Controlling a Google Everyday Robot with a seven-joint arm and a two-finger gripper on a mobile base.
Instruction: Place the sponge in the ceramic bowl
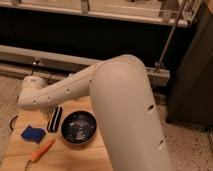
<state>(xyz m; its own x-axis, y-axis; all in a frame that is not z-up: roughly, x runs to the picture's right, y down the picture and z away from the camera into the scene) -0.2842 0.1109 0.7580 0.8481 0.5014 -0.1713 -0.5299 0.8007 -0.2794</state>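
The blue sponge (31,133) lies on the wooden table (75,159) near its left edge. To its right, past a striped piece, the black ceramic bowl (78,128) stands with nothing in it. My white arm (65,90) reaches from the right across to the far left, and its rounded end (30,95) hangs above and behind the sponge. The gripper is mostly hidden behind that end of the arm, so little of it shows.
A black-and-white striped flat piece (54,119) lies between sponge and bowl. An orange stick (41,150) lies in front of the sponge. The arm's bulky upper part (130,120) covers the table's right side. A dark shelf with a rail (75,60) runs behind.
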